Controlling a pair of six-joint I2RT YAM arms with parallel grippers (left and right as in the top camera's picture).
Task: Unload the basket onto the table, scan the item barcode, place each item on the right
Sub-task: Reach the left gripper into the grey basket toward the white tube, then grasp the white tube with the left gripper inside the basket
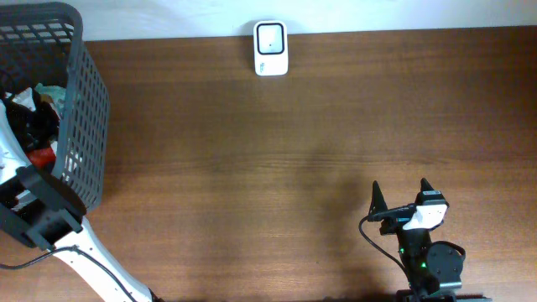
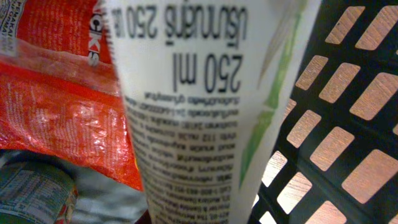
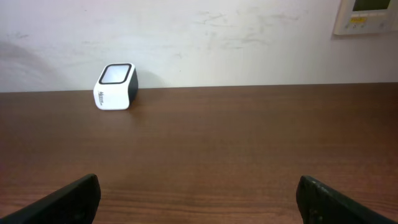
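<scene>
- White plastic with grey print fills the left wrist view: a tube (image 2: 193, 112) marked "250 ml", most likely the item to be scanned.
- It is inside the grey mesh basket (image 1: 88, 126) at the left end of the desk (image 1: 252, 168). It lies against an orange snack packet (image 2: 56, 106), with a green tin (image 2: 31, 193) lower down and the basket's wall just beside it.
- The left arm (image 1: 42, 210) reaches down into that basket. Neither view shows the left pincer's jaws, which are nearly closed and starting to open, so I cannot tell whether they are gripping the tube.
- The right pincer (image 1: 400, 189) hangs with its jaws spread wide and empty, near the front edge of the desk.
- By my judgement the task is at its start: the pick is at most under way.
- Left to do is lifting the tube clear, carrying it to the white scanner (image 1: 270, 48) and showing it the code. The scanner stands at the far edge of the desk, well apart from the basket.
- The tube's long axis runs roughly top to bottom in the wrist view, leaning a little, and its print reads upside down there.
- It narrows toward the bottom of that view, but neither end shows, so I cannot tell where the cap is.
- No barcode shows on the face in view, so the tube will probably need turning before the scanner's window.
</scene>
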